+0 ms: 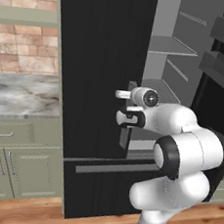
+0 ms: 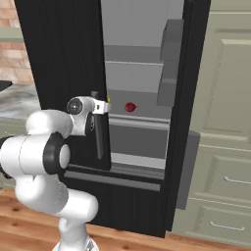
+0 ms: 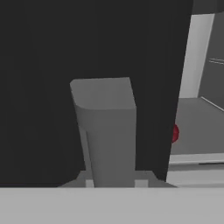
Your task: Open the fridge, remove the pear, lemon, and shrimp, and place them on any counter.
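The black fridge (image 1: 100, 58) has its right door swung open and its left door closed. My gripper (image 1: 127, 117) sits at the left door's grey bar handle (image 3: 107, 131), near the bar's end. In the hand view that bar rises straight between the fingertips, which press its two sides. The dark-red pear (image 2: 130, 107) lies on a grey shelf inside, and its edge peeks past the door edge in the hand view as well (image 3: 175, 132). A speck of yellow, likely the lemon (image 2: 108, 99), shows at the door's edge. The shrimp is hidden.
The marble counter (image 1: 22, 96) runs left of the fridge over pale green cabinets (image 1: 14, 167). The open right door (image 1: 222, 67) with its bins stands out on the right. Tall pale cabinets (image 2: 225, 122) flank that side. The bottom drawer (image 1: 107, 167) is closed.
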Robot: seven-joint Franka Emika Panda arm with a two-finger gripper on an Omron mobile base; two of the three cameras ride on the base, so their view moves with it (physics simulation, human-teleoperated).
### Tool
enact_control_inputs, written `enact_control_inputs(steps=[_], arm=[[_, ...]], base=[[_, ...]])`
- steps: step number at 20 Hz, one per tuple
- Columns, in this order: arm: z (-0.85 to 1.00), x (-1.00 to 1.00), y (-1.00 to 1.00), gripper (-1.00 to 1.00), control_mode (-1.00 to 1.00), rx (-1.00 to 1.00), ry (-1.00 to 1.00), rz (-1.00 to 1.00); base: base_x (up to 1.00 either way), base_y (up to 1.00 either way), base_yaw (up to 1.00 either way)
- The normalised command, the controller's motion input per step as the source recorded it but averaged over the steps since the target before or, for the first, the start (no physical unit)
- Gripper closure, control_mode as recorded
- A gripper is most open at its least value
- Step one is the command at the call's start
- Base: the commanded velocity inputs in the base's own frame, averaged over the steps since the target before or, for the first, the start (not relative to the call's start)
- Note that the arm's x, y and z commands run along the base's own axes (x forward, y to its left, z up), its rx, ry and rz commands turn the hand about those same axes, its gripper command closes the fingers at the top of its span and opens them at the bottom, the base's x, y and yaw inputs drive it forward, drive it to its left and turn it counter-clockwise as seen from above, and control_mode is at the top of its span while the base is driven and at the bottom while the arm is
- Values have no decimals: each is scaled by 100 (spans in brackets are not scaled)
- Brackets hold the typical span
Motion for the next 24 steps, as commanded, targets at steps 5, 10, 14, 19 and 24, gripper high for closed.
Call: enact_control_inputs(steps=[5,10,14,19,24], arm=[[0,-54,37,100,-100,0,0,-8],[0,-92,46,100,-100,0,0,-35],[0,-100,76,100,-100,0,0,-43],[0,-100,93,100,-100,0,-3,-43],[-1,-95,84,100,-100,-1,0,-40]], base=[[0,0,0],[0,0,0],[0,0,0],[0,0,0],[0,0,0]])
